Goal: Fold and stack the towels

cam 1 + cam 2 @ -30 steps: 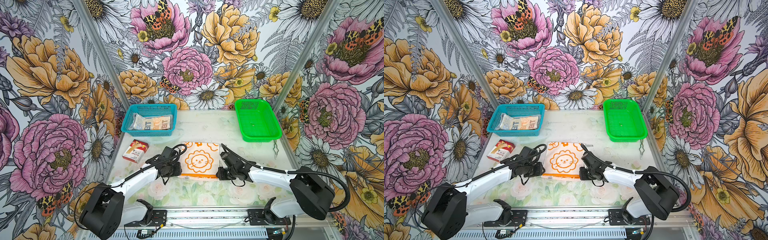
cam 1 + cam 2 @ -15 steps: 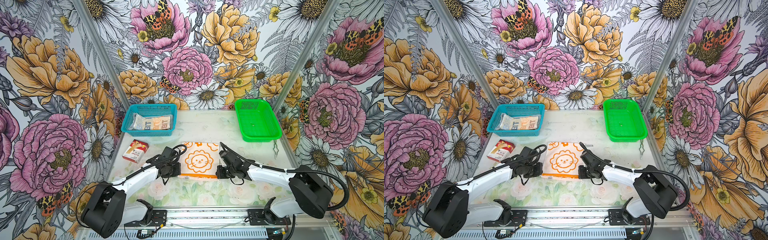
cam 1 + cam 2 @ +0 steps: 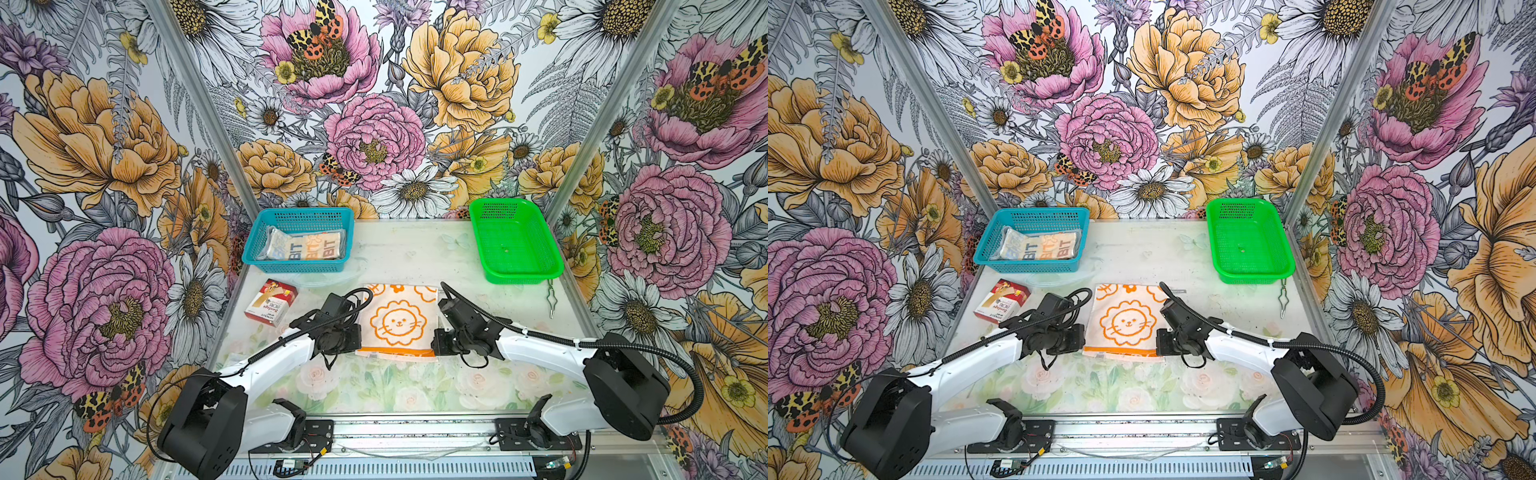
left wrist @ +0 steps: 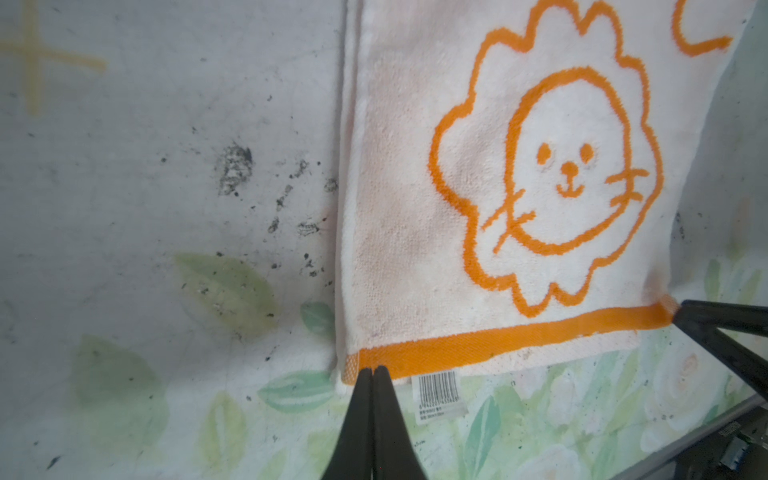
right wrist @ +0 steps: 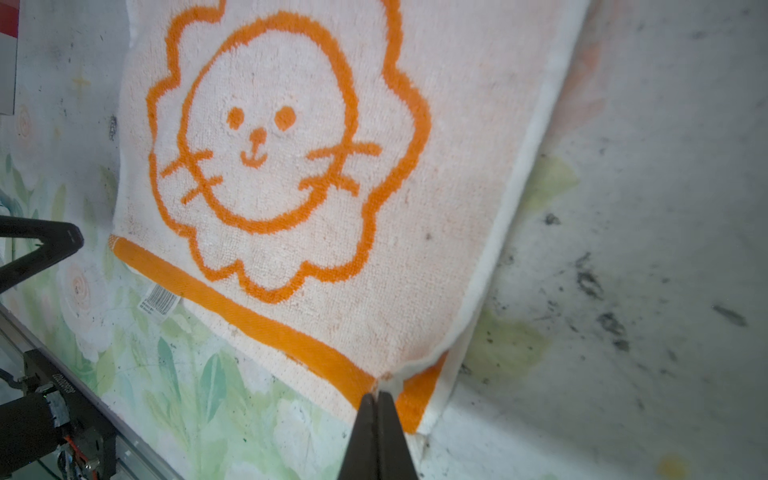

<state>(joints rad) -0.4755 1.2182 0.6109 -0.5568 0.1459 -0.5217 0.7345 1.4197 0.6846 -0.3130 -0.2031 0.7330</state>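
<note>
The small orange lion towel (image 3: 397, 322) (image 3: 1125, 322) lies folded flat in the middle of the table. My left gripper (image 4: 374, 370) (image 3: 358, 352) is shut on the orange hem at its near left corner. My right gripper (image 5: 377, 395) (image 3: 432, 352) is shut on the top layer at the near right corner, and the cloth puckers up there. A barcode tag (image 4: 439, 388) sticks out under the hem. A cream towel with "BIT" lettering (image 3: 305, 248) (image 3: 1040, 248) lies folded in the blue basket.
The blue basket (image 3: 303, 214) stands at the back left and an empty green basket (image 3: 515, 241) at the back right. A red-and-white box (image 3: 271, 302) lies left of my left arm. A small metal clip (image 3: 550, 297) lies near the right wall.
Both grippers have closed onto the lion towel's near corners. The arms have hardly moved and the towel still lies flat.
</note>
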